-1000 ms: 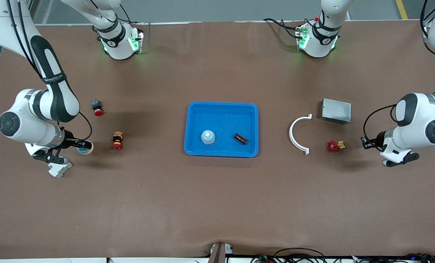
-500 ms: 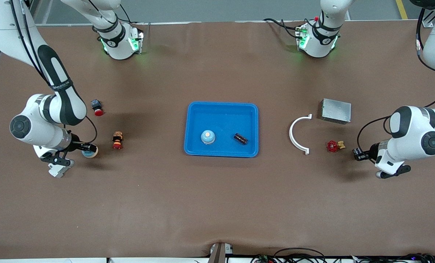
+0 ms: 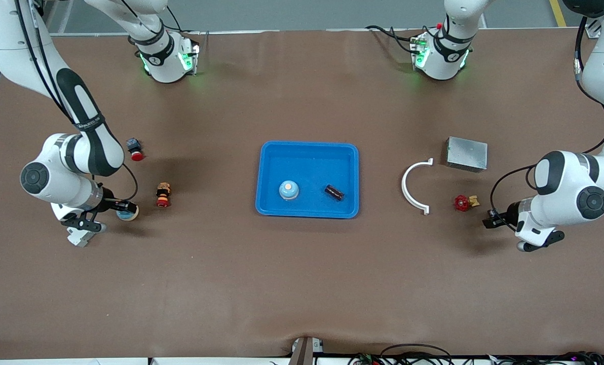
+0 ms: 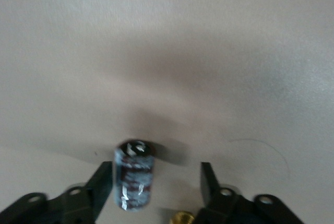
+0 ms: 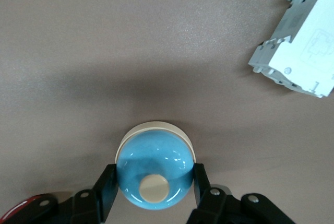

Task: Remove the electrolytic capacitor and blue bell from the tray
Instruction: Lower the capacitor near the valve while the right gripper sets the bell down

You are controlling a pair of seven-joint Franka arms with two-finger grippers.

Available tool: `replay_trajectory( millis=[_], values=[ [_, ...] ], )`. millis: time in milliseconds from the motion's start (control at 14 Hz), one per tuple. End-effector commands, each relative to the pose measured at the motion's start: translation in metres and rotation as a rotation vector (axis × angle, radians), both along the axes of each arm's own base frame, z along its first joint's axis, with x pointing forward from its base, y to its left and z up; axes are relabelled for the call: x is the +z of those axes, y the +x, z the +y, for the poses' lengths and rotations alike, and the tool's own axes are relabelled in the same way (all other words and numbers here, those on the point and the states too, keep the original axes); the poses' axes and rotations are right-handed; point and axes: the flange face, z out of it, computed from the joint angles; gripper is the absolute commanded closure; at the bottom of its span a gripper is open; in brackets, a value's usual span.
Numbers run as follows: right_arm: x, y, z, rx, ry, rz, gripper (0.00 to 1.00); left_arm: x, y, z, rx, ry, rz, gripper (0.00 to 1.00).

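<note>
While the right pincer (image 5: 151,192) clamps a blue bell (image 5: 153,177) low over the desk (image 3: 231,279), the left pincer (image 4: 156,187) stands spread around a capacitor (image 4: 134,174).

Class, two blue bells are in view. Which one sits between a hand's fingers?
The bell toward the right arm's end of the table, gripped on both sides by the right hand. The other bell sits free in the blue tray.

A bell (image 3: 288,190) and capacitor (image 3: 334,192) lie side by side in the tray (image 3: 307,150).
</note>
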Motion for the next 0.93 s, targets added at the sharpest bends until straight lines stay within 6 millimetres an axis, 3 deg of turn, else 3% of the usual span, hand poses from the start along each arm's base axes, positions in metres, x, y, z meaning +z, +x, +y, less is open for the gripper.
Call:
replay_trajectory(
  millis=[0,143,214,286,429,500,571,857],
  values=[
    [-0.003,0.001,-0.006,-0.014,0.006,-0.012,0.52,0.024,0.004,-0.019,0.04,0.014,0.016,0.0],
    [-0.005,0.001,-0.006,-0.016,0.006,-0.016,0.52,0.044,0.002,-0.045,0.094,0.019,0.035,0.0],
    [-0.006,0.002,-0.006,-0.016,0.006,-0.018,0.3,0.052,0.002,-0.06,0.146,0.022,0.039,0.0],
    [-0.006,0.002,-0.006,-0.017,0.005,-0.022,0.0,0.061,0.002,-0.08,0.194,0.018,0.04,0.0],
    [-0.006,0.002,-0.005,-0.016,0.005,-0.021,0.0,0.079,-0.001,-0.122,0.292,0.016,0.051,0.0],
    [-0.005,0.002,-0.005,-0.015,0.004,-0.021,0.0,0.088,-0.003,-0.146,0.328,0.009,0.045,0.08],
    [-0.005,0.002,-0.005,-0.014,0.005,-0.021,0.0,0.09,-0.005,-0.171,0.339,0.011,0.048,0.39],
    [-0.003,0.004,-0.002,-0.005,0.004,-0.021,0.0,0.09,-0.022,-0.264,0.399,0.038,0.036,0.4]
  ],
)
